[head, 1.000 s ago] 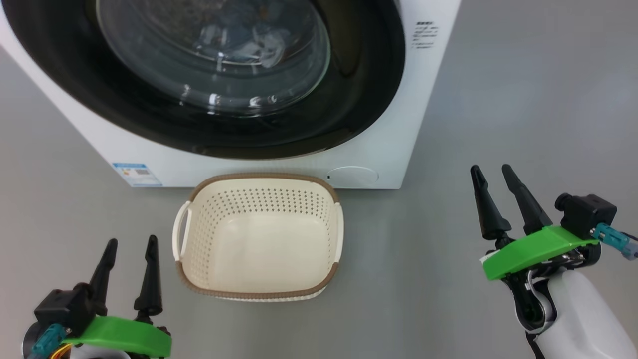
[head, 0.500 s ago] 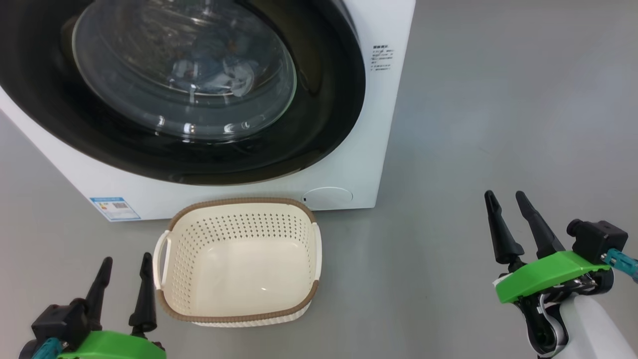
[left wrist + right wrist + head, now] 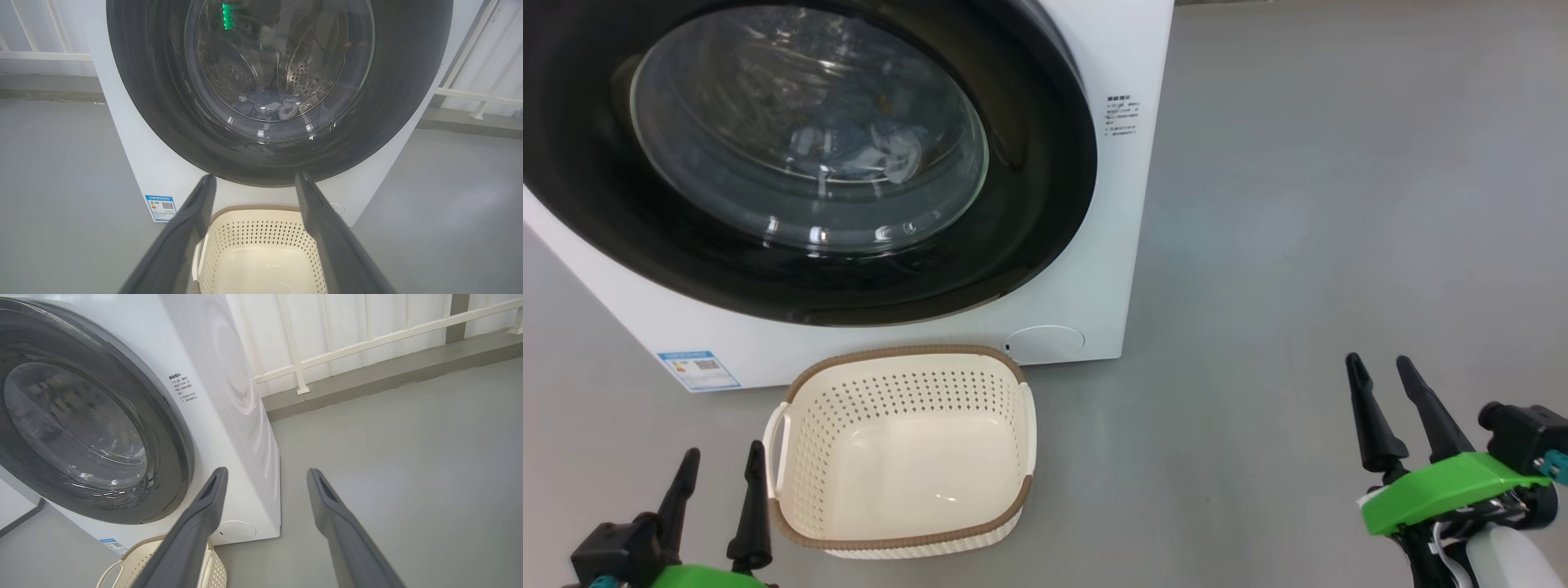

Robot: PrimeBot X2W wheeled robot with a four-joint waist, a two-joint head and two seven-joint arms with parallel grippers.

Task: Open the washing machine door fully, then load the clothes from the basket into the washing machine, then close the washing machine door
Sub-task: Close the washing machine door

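The white washing machine (image 3: 1115, 245) stands on the grey floor. Its glossy black washing machine door (image 3: 1029, 204) sits flush against the front. Through the glass bowl, blue clothes (image 3: 858, 147) lie in the steel drum; the left wrist view shows the clothes (image 3: 269, 104) too. The cream basket (image 3: 890, 400) sits in front of the machine with nothing in it. My left gripper (image 3: 725, 449) hovers open just left of the basket. My right gripper (image 3: 1378, 359) stands open far to the right over bare floor. Each wrist view shows its own fingers spread with nothing between them: left gripper (image 3: 255, 176), right gripper (image 3: 266, 470).
A blue label sticker (image 3: 698, 369) and a round cap (image 3: 1043, 340) mark the machine's lower front. A white railing (image 3: 367, 345) and a raised ledge run behind the machine. Grey floor (image 3: 1298, 245) stretches to its right.
The head camera has moved: machine and basket sit lower and further left in the picture. Both grippers appear lower in it, the right one also further right. Both stay open.
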